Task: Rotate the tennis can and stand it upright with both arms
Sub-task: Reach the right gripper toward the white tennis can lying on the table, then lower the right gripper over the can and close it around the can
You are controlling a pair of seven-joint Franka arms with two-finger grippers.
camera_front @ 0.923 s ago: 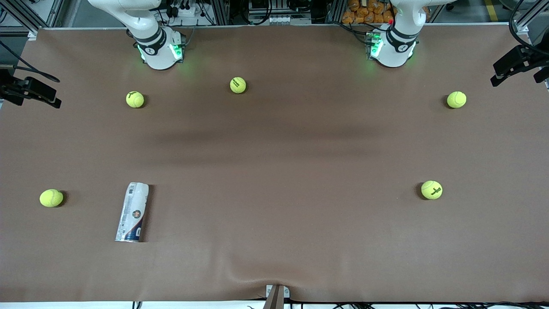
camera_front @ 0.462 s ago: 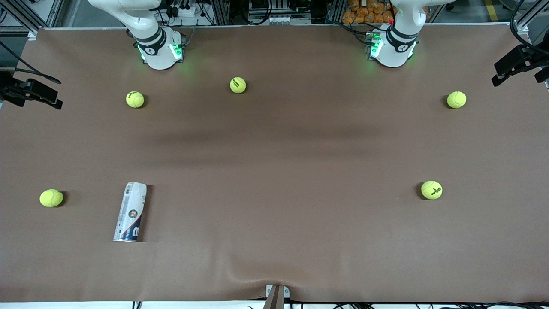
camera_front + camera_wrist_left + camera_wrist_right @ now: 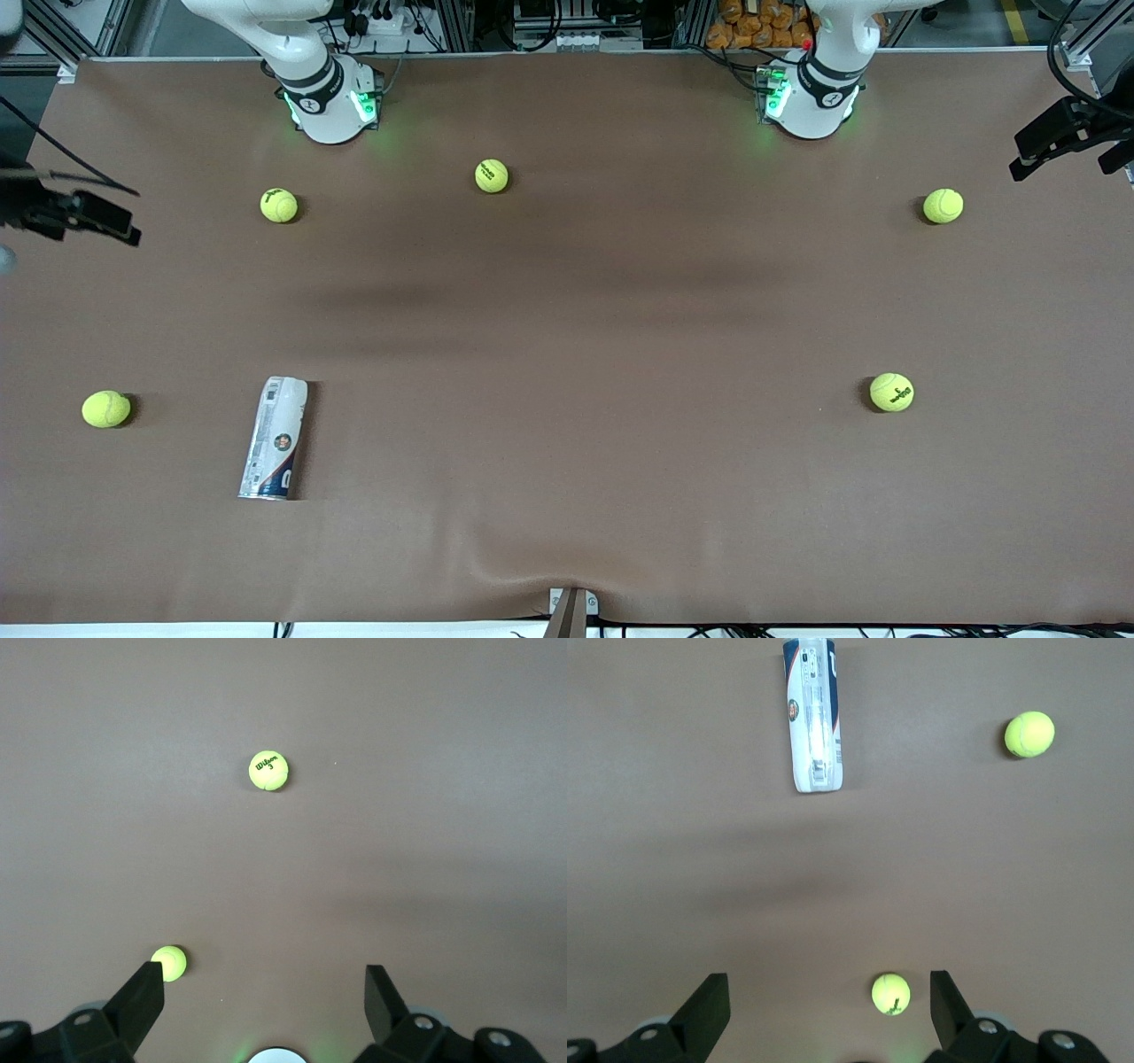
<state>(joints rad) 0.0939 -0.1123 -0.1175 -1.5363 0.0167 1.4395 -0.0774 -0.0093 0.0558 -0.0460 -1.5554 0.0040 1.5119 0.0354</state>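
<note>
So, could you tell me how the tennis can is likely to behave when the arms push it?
The tennis can lies on its side, a smooth cylinder, so it would probably roll sideways if nudged. Slim and long, it may tip easily once upright. Its glossy label looks slippery.

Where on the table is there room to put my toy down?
The widest bare patch is mid-table, between the tennis can and the tennis ball toward the left arm's end. Nowhere is truly crowded, but a ball lies beside the can.

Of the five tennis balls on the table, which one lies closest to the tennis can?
The tennis ball at the right arm's end of the table, lying beside the tennis can and about level with its upper end. The other four sit much farther off.
</note>
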